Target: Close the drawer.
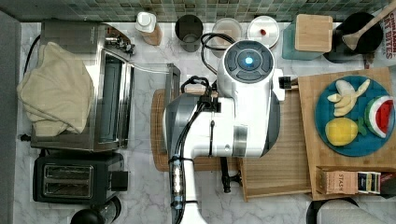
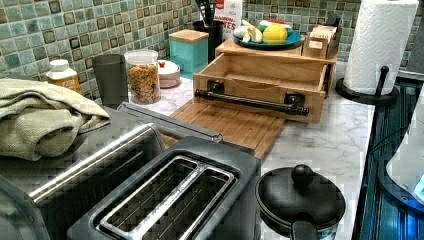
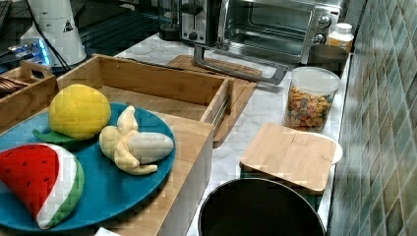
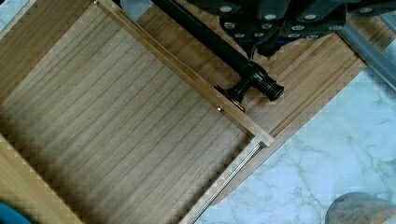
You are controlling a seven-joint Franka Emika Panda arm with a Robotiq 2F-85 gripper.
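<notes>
The drawer (image 1: 276, 173) is a shallow bamboo tray, pulled out of the bamboo stand (image 1: 345, 161) toward the top view's left. Its ribbed floor (image 4: 116, 140) holds nothing. The long black bar handle (image 2: 250, 102) runs across its front and reaches out over the cutting board. From the right view the drawer (image 3: 147, 83) also stands open. My arm (image 1: 233, 116) hangs above the drawer and covers most of it in the top view. In the wrist view my gripper (image 4: 273, 21) hovers high over the handle (image 4: 254, 77), near the end of the bar, apart from it.
A flat bamboo cutting board (image 2: 235, 125) lies in front of the drawer. The toaster oven (image 1: 93, 84) has its glass door (image 3: 236, 69) lowered onto the board. A blue plate (image 1: 327, 140) of toy fruit sits on the stand. Nearby are a cereal jar (image 2: 143, 76), a paper towel roll (image 2: 377, 45) and a toaster (image 2: 170, 200).
</notes>
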